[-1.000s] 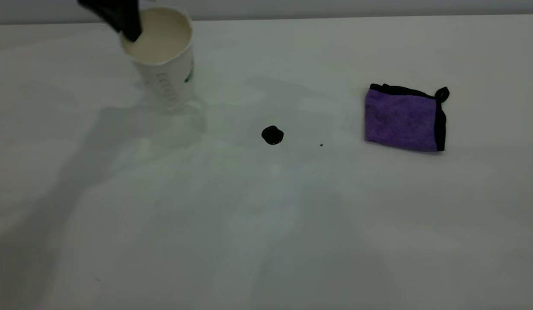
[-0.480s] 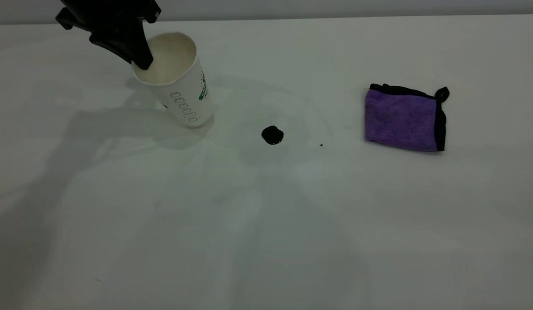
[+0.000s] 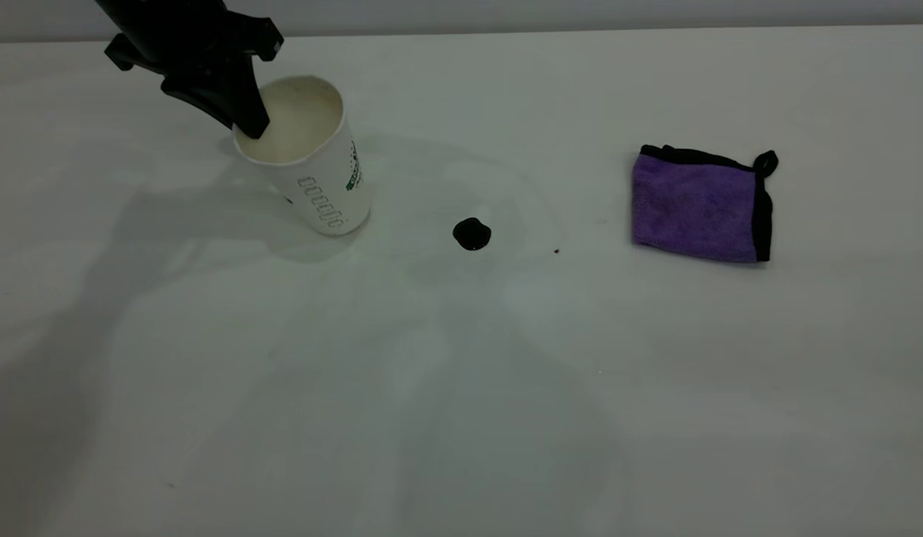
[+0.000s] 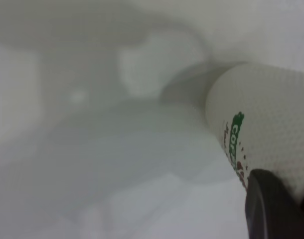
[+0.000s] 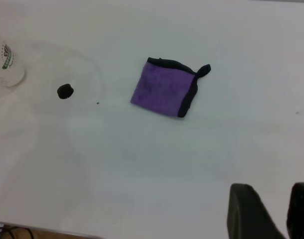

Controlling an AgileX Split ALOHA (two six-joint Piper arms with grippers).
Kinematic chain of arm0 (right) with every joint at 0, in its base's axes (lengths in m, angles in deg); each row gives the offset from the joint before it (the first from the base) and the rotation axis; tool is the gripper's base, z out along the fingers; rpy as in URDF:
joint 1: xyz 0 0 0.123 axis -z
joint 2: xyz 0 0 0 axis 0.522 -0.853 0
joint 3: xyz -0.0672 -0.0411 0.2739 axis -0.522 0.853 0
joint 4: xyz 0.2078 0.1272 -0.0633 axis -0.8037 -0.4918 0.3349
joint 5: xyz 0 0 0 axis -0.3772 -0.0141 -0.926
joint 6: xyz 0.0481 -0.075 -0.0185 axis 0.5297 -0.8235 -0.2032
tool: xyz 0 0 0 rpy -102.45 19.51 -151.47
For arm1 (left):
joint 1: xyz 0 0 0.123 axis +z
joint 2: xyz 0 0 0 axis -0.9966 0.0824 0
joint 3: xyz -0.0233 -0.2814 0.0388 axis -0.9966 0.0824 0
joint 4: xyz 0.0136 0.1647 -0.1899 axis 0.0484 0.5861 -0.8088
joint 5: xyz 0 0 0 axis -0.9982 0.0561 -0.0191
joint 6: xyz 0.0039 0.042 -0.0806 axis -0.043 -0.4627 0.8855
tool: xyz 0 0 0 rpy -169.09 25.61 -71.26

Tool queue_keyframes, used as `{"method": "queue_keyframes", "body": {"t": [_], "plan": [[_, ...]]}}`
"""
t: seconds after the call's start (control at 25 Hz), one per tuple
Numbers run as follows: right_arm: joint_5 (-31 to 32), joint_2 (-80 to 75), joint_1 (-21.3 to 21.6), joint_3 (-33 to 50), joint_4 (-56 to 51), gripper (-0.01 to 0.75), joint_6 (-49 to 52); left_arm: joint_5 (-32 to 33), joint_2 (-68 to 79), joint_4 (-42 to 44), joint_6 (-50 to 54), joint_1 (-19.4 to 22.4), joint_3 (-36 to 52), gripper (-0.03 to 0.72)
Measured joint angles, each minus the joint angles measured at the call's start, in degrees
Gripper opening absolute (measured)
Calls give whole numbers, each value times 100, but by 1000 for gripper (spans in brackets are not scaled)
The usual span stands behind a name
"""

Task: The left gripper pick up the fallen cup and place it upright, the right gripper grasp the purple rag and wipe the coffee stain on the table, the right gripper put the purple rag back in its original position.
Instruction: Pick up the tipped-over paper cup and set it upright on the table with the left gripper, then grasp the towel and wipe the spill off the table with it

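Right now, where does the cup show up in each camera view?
Exterior view: the cup stands tilted at upper left, the left gripper on its rim.
Left wrist view: the cup fills the right side.
Right wrist view: only a sliver of it shows at the edge.
Shared landmark: the coffee stain, in the exterior and right wrist views.

white-grey table (image 3: pixel 461 388) carries three things. cup (image 3: pixel 320 179) at far left, base down and tilted, coffee stain (image 3: pixel 472 233) near the middle with a tiny dark speck (image 3: pixel 556 251) beside it. purple rag (image 3: pixel 698 204) lies flat, well apart at right.
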Motion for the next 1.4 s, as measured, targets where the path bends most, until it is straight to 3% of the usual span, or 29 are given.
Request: {"method": "queue_keyframes", "body": {"t": [0.16,0.32,0.64,0.8,1.04,1.4], "plan": [[0,0,0,0,0,239,0,0,0,0,0,0,0,34],[0,0,0,0,0,239,0,-4,0,-10,0,0,0,101],[0,0,0,0,0,239,0,6,0,-10,0,0,-14,352],[0,0,0,0,0,239,0,160,-13,-10,0,0,-206,437],[0,0,0,0,0,239,0,671,-386,69,11,0,-612,464],[0,0,0,0,0,239,0,2158,-2394,81,462,-10,-915,468]]}}
